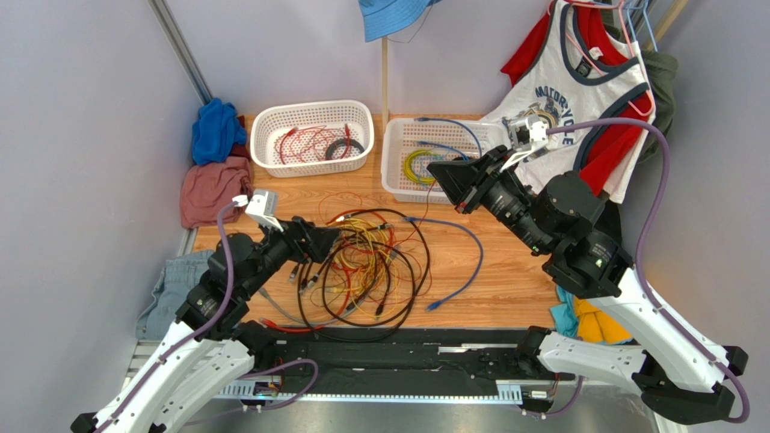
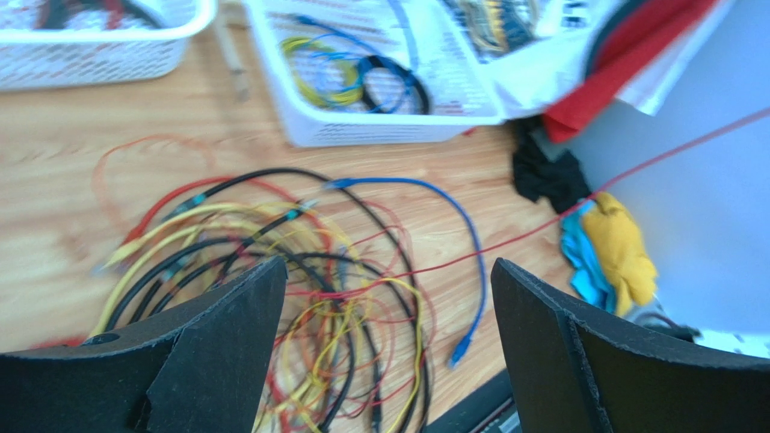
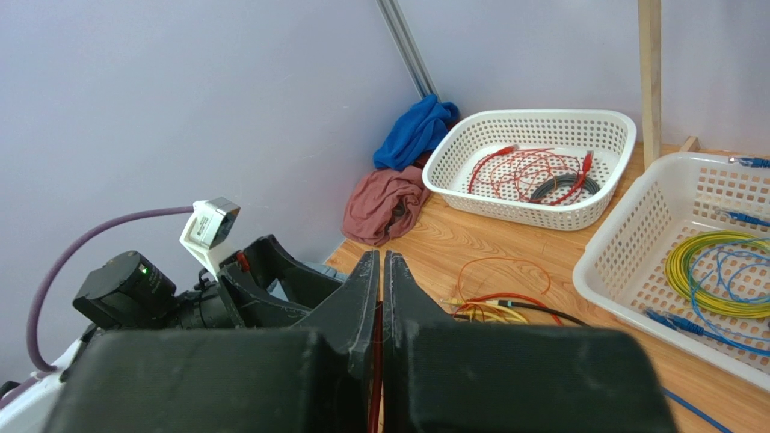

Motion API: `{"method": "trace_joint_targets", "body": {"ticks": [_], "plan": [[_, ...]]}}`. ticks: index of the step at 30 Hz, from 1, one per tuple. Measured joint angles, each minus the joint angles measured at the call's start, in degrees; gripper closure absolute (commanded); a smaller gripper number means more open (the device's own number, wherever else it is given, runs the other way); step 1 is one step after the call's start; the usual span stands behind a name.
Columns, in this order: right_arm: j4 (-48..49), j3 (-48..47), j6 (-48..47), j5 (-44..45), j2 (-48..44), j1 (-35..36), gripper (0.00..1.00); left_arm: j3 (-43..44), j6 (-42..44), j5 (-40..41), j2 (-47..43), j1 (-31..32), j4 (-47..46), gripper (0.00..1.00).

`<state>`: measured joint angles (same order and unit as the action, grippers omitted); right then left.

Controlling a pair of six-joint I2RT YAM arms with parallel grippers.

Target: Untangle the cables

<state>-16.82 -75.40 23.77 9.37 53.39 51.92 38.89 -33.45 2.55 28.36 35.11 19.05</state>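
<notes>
The cables (image 1: 370,266) lie in a loose tangle of black, red, yellow and orange loops on the wooden table; they also show in the left wrist view (image 2: 298,271). A blue cable (image 1: 465,262) trails off the tangle's right side. My left gripper (image 1: 333,239) is open and empty, hovering well above the tangle's left edge, its jaws wide apart (image 2: 389,271). My right gripper (image 1: 436,170) is raised near the right basket and shut on a thin red cable (image 3: 376,361). That red cable (image 2: 633,171) runs taut from the tangle up to the right.
A white basket (image 1: 312,113) at the back holds red cords and a black coil. A second white basket (image 1: 393,171) holds a yellow-green coil and blue cords. Blue cloth (image 1: 217,131) and pink cloth (image 1: 212,189) lie left. A tank top (image 1: 578,90) hangs right. A black rail (image 1: 407,356) lines the front edge.
</notes>
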Motion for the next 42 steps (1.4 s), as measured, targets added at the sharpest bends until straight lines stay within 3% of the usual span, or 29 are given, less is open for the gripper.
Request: {"method": "trace_joint_targets", "body": {"ticks": [6, 9, 18, 24, 29, 31, 34, 37, 38, 40, 42], "plan": [[-6.51, -8.52, -0.04, -0.96, 2.38, 0.0, 1.0, -4.76, 2.91, -13.88, 4.59, 0.13, -16.31, 0.03], [-8.31, -11.74, -0.02, -1.42, 3.19, 0.0, 1.0, -6.95, 3.93, -16.46, 8.13, 1.46, -21.42, 0.03], [-12.46, -14.45, 0.17, -2.91, 5.55, 0.0, 1.0, -8.81, 10.78, -12.61, 13.18, 12.33, -29.49, 0.02], [-13.88, -14.49, 0.44, -4.26, 5.77, 0.02, 1.0, -8.41, 13.46, -11.37, 19.65, 13.7, -34.62, 0.02], [-14.01, -14.56, 0.44, -4.9, 5.57, 0.02, 1.0, -7.28, 15.28, -10.49, 27.32, 15.26, -35.85, 0.08], [-14.29, -14.53, 0.42, -4.92, 5.31, 0.02, 1.0, -7.15, 15.96, -10.43, 28.85, 15.52, -36.24, 0.13], [-14.43, -14.53, 0.42, -4.9, 4.76, 0.02, 1.0, -6.47, 16.87, -10.38, 30.88, 15.54, -36.98, 0.3], [-14.47, -14.51, 0.39, -4.87, 4.04, 0.0, 1.0, -5.49, 17.66, -9.9, 32.57, 15.54, -37.53, 0.59], [-14.45, -14.45, 0.39, -4.87, 3.76, 0.0, 1.0, -5.05, 18.05, -9.57, 33.14, 15.54, -37.57, 0.76], [-14.38, -14.23, 0.42, -4.87, 3.06, 0.02, 1.0, -3.78, 18.6, -8.63, 34.38, 15.54, -37.22, 1.0], [-14.4, -13.6, 0.44, -4.87, 2.08, 0.02, 1.0, -2.29, 19.08, -7.1, 35.45, 15.54, -36.35, 1.0]]}}
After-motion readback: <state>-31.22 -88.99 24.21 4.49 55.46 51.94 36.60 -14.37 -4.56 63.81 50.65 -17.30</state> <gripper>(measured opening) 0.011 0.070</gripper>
